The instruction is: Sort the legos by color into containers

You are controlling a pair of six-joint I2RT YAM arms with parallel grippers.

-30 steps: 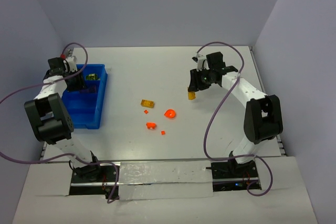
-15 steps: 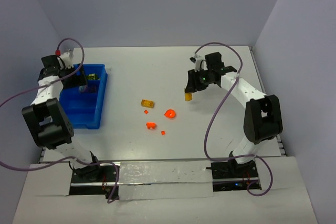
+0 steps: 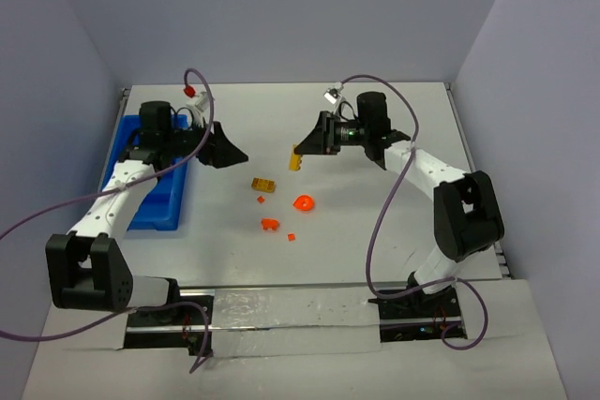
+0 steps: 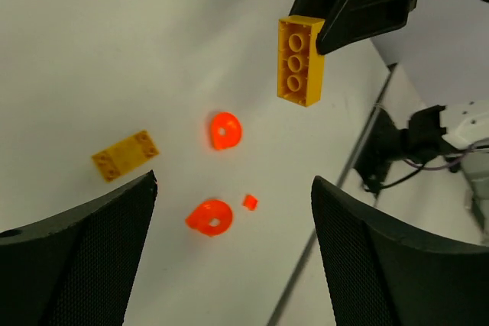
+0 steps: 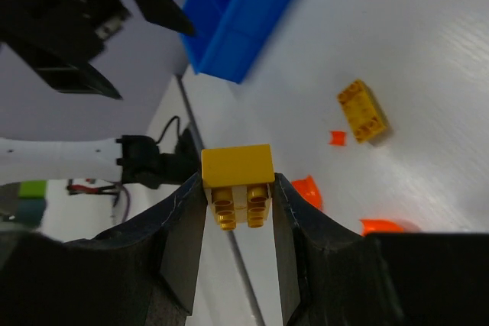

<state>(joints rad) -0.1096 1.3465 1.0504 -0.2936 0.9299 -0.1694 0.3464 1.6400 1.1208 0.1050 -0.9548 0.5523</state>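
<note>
**A:** What lies closest to the arm bases?

**B:** An orange chip (image 3: 292,236) and, just beside it, an orange piece (image 3: 269,224), both on the white surface (image 3: 394,222). A little farther out are an orange round bit (image 3: 303,202), an orange speck (image 3: 260,200) and a loose yellow brick (image 3: 263,185) lying flat.

**A:** And the fingers?

**B:** The right fingers (image 3: 309,145) pinch a second yellow brick (image 5: 238,175) by its sides. It is in the air, beyond the loose pieces. The left fingers (image 3: 226,151) are spread wide above the surface and point toward the right ones.

**A:** Where is the tray?

**B:** The blue tray (image 3: 150,205) lies along the left edge of the surface, well apart from every loose piece. The left arm reaches across above it.
</note>
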